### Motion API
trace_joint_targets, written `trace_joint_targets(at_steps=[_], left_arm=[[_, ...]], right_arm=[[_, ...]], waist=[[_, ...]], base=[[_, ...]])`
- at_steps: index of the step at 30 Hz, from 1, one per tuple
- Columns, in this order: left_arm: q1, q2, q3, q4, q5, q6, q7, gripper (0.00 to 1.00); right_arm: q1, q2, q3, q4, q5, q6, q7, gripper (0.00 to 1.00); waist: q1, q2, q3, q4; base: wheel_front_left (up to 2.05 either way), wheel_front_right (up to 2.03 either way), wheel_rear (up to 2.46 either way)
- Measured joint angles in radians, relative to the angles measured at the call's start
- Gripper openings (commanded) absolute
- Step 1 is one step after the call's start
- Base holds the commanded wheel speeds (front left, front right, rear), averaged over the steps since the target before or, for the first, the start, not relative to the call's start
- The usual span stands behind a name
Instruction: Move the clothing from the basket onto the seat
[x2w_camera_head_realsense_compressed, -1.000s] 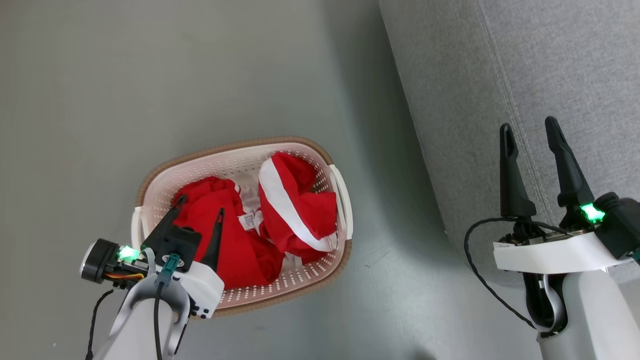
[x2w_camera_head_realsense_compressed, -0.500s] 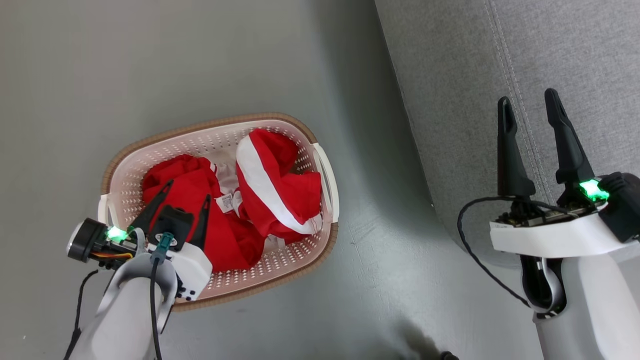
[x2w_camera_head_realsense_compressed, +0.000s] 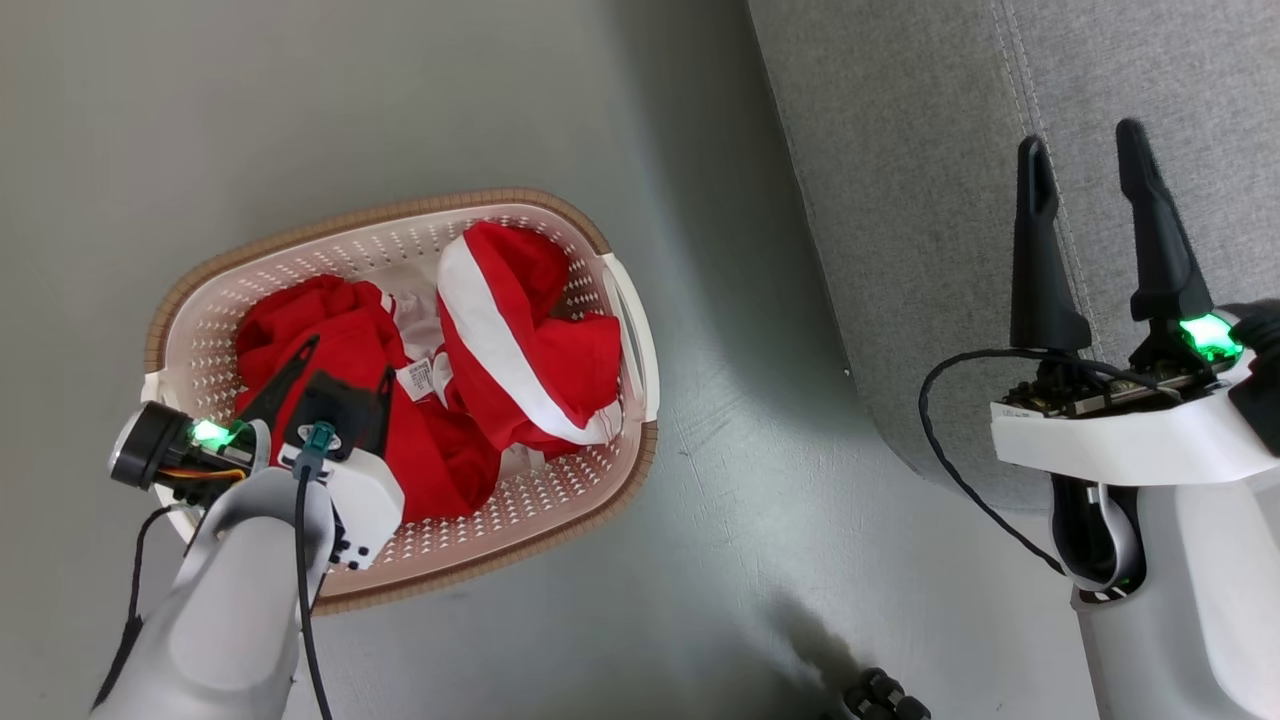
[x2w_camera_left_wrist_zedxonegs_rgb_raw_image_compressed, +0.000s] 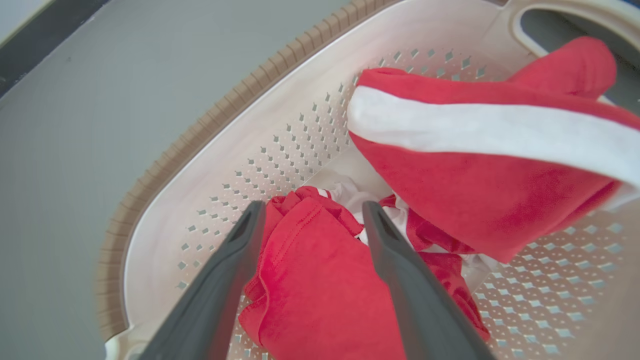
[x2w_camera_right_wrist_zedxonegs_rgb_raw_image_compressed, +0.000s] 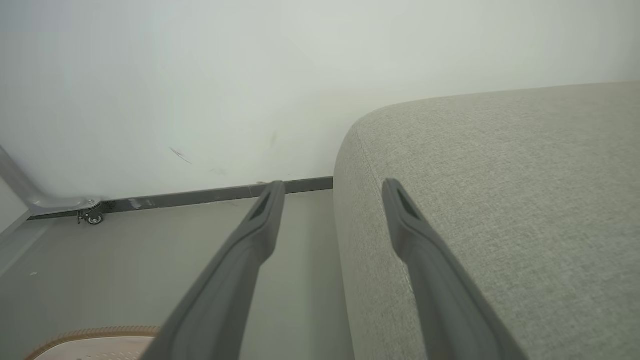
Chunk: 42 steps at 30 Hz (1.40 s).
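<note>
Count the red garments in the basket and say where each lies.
2. One red garment lies in the basket's left half, beneath the open left gripper; the striped garment is bunched in the right half. More could be hidden underneath.

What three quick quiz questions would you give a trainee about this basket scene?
1. True or false: clothing lies on the seat.
2. The left gripper is: A, open over the basket; B, shut on clothing; C, resting on the seat.
3. Fill in: the right gripper is ___.
Key: 1 false; 2 A; 3 open.
</note>
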Motion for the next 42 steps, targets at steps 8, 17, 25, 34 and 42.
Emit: trace_joint_targets(at_steps=[8, 17, 25, 34, 42], left_arm=[[-0.039, 0.026, -0.006, 0.061, 0.018, 0.000, 0.040, 1.00], [-0.085, 0.034, -0.016, 0.101, 0.031, 0.000, 0.056, 1.00], [-0.131, 0.057, -0.009, 0.148, 0.037, 0.010, 0.087, 1.00], [-0.162, 0.063, -0.001, 0.196, 0.044, 0.030, 0.143, 1.00], [-0.218, 0.081, -0.007, 0.231, 0.056, 0.037, 0.178, 1.00]], right_arm=[[-0.023, 0.000, 0.001, -0.011, 0.002, 0.000, 0.000, 1.00], [-0.024, 0.000, 0.002, -0.026, 0.005, 0.000, -0.001, 1.00], [-0.026, 0.000, 0.004, -0.030, 0.005, 0.000, -0.001, 1.00], [-0.045, 0.000, 0.007, -0.035, 0.005, 0.000, -0.001, 1.00], [-0.046, 0.000, 0.012, -0.036, 0.005, 0.000, -0.001, 1.00]], waist=[[0.0000, 0.0000, 0.036, -0.012], [0.0000, 0.0000, 0.071, -0.021], [0.0000, 0.0000, 0.099, -0.026], [0.0000, 0.0000, 0.122, -0.033], [0.0000, 0.0000, 0.139, -0.041]], base=[[0.00, 0.00, 0.00], [0.00, 0.00, 0.00], [0.00, 0.00, 0.00], [0.00, 0.00, 0.00], [0.00, 0.00, 0.00]])
